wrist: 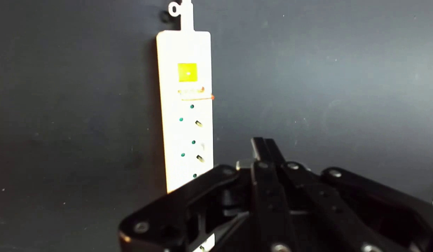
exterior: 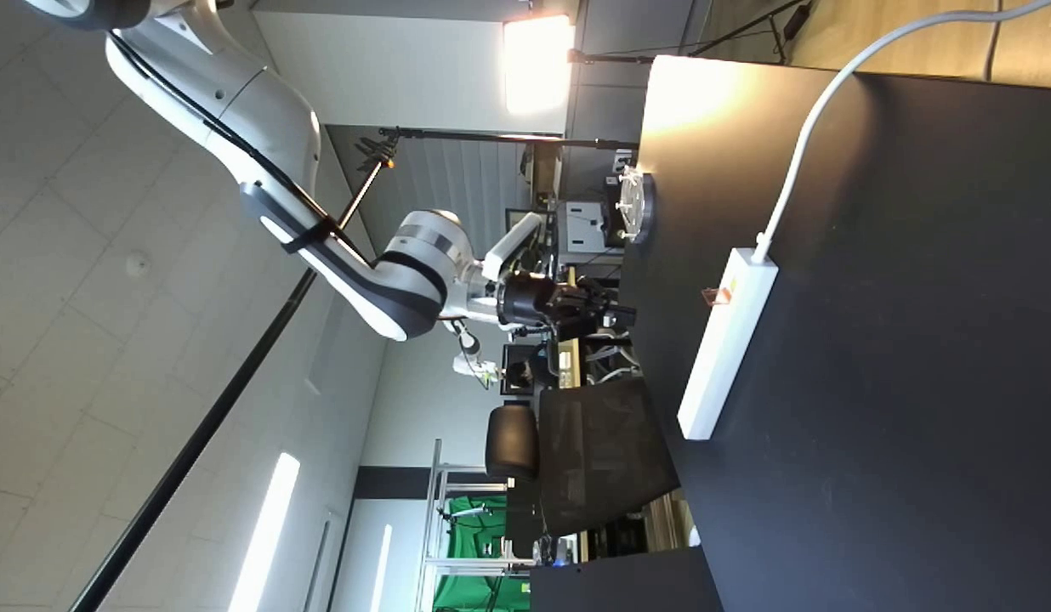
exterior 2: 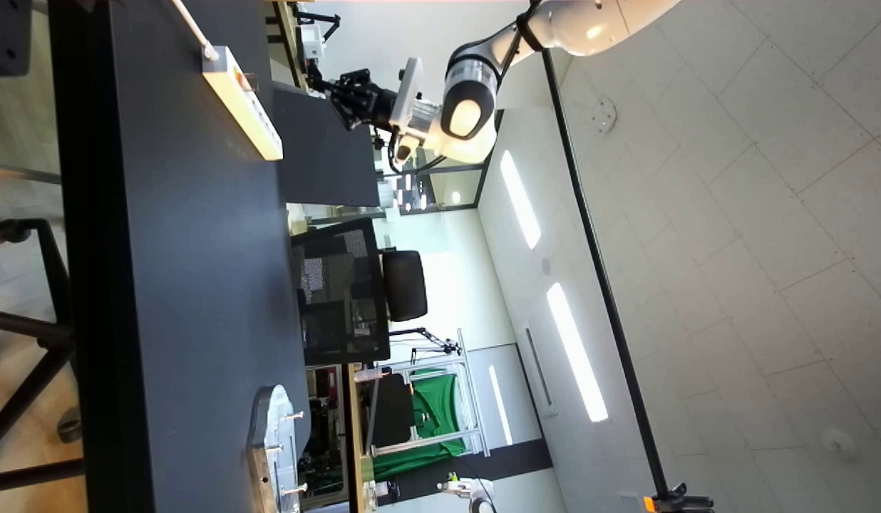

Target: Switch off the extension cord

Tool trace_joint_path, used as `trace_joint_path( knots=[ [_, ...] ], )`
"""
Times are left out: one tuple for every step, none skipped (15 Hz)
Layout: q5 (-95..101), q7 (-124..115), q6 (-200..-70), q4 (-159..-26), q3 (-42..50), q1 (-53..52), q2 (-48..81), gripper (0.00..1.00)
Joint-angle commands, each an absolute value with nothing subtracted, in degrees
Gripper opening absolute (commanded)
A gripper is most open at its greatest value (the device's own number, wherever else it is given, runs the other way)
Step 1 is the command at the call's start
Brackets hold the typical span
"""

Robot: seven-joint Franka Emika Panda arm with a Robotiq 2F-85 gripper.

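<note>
Extension cord [exterior: 730, 344], one: long, narrow, white, lying on the dark table [exterior: 874, 382], sockets [wrist: 192, 149] up. Cable [exterior: 795, 166], pale, from one end. Yellow square [wrist: 187, 72], set in the cord's face near the cable end; reddish translucent tab [exterior: 710, 297] standing just beside. Gripper [wrist: 264, 140], black: tips together, I see, hanging in the air over the table, apart from the cord. Clear plate [exterior 2: 282, 434] with upright bolts [exterior 2: 295, 489], by the tabletop's edge, well apart from the cord.

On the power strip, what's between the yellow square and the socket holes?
A small reddish flap, seen in the wrist view between the yellow square and the nearest socket hole; in both exterior views it juts from the strip.
</note>
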State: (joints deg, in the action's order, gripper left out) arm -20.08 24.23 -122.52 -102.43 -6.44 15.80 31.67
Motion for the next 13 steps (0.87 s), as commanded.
trace_joint_path(
  knots=[
    [-10.6,17.4,-118.8,-103.2,-1.8,9.9,27.5,0.33],
    [-8.0,16.3,-118.0,-103.3,-1.1,8.8,27.0,0.39],
    [-5.8,15.0,-117.6,-103.6,-0.4,7.7,26.6,0.47],
    [-3.9,14.1,-117.3,-103.9,0.2,6.9,26.2,0.53],
    [-2.5,13.7,-117.1,-104.3,0.5,6.3,26.0,0.61],
    [-1.2,13.2,-117.1,-104.6,0.9,5.9,25.9,0.67],
    [-0.1,12.9,-116.9,-104.7,1.1,5.5,26.0,0.73],
    [1.1,12.5,-116.6,-104.9,1.5,5.1,26.0,0.81],
    [2.4,11.7,-116.3,-105.2,1.8,4.6,25.9,0.87],
    [0.0,14.8,-117.2,-103.5,0.6,6.0,27.7,0.93],
    [0.2,14.8,-117.2,-103.7,0.6,6.0,27.7,0.76],
    [0.1,14.9,-117.2,-103.6,0.6,6.0,27.9,0.82],
    [0.1,15.0,-117.3,-103.6,0.6,6.0,28.0,0.89]
  ],
)
